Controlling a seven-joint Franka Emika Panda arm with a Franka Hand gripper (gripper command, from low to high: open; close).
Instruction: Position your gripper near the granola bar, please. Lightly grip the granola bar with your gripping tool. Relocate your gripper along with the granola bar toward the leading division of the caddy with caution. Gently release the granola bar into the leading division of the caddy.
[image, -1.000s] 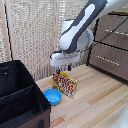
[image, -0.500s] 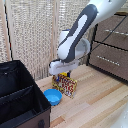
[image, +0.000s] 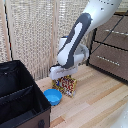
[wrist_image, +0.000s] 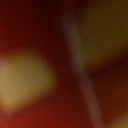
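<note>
From the exterior view, my gripper (image: 60, 73) is low over the granola bar (image: 66, 85), which stands or leans on the wooden table top just beside the blue bowl (image: 52, 96), on the side toward the exterior view's right. My white head covers the top edge of the box, so I cannot tell whether my fingers are spread around it, pressed onto it, or stopped just short. The caddy (image: 20, 100) sits at the exterior view's left, near the bowl, its black walls and a divider showing. The brown drawer unit (image: 110, 50) is well apart at the exterior view's right.

I judge I am at the gripping step. To do it well I should come straight down so one finger passes each flat face of the box, not its ends, and close softly: it is a thin carton and would crush or tip under a hard squeeze. The bowl is close, so I should keep my fingers from brushing its rim. When I lift, I should go up first, clear of the bowl and the caddy wall, before moving across.

The wrist view is a blur of deep red with pale yellow patches and a faint light streak. I take it that the lens is right against the printed box. My fingers do not show there, but they are open.
</note>
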